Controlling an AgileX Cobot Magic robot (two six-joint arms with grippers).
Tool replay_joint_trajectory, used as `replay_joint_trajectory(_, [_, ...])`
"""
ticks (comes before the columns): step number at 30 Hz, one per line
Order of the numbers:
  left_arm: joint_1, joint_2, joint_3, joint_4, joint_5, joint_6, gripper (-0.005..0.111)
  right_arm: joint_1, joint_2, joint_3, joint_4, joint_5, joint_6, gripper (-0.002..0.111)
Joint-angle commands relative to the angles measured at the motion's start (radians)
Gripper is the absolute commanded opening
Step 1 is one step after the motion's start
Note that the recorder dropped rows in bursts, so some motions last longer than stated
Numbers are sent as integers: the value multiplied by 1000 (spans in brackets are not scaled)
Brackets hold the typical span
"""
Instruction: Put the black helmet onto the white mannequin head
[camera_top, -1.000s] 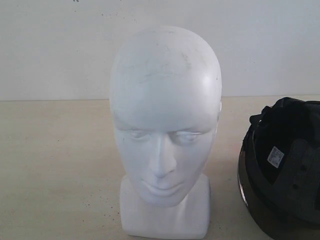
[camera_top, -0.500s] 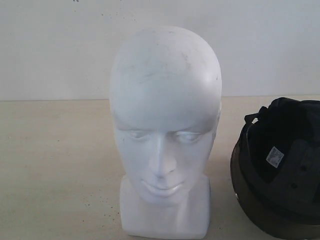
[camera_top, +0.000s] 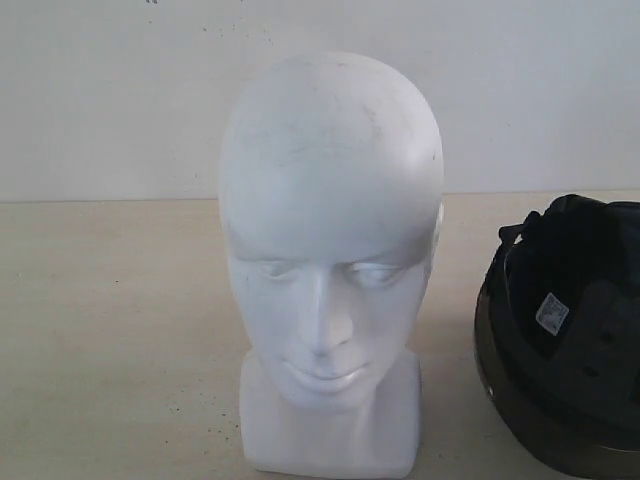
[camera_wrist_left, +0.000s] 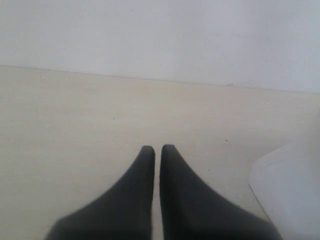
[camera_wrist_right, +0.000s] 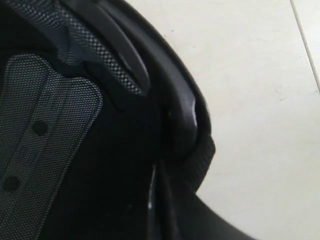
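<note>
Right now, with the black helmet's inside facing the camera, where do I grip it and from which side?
Pinch the black helmet at its rim, one finger inside and one outside, coming from the open side on the right. Its rounded body looks too wide to span, while the exposed edge is thin.

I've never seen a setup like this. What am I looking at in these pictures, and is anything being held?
A two-armed robot with a camera on each wrist. The wide off-arm picture shows a white mannequin head on a table, a black helmet beside it, lining towards us. The left wrist picture shows the left gripper, shut and empty, above the table. The right wrist picture looks into the helmet's lining; the right gripper is in sight at the bottom, but a hold is unconfirmed.
</note>
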Motion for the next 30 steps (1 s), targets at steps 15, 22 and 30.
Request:
replay_joint_trajectory(15, [4, -2, 3, 2, 0, 5, 4, -111, 1, -15, 21, -139, -73, 0])
replay_joint_trajectory(22, [4, -2, 3, 2, 0, 5, 4, -111, 1, -132, 92, -91, -152, 0])
replay_joint_trajectory(30, [4, -2, 3, 2, 0, 5, 4, -111, 1, -178, 104, -44, -215, 0])
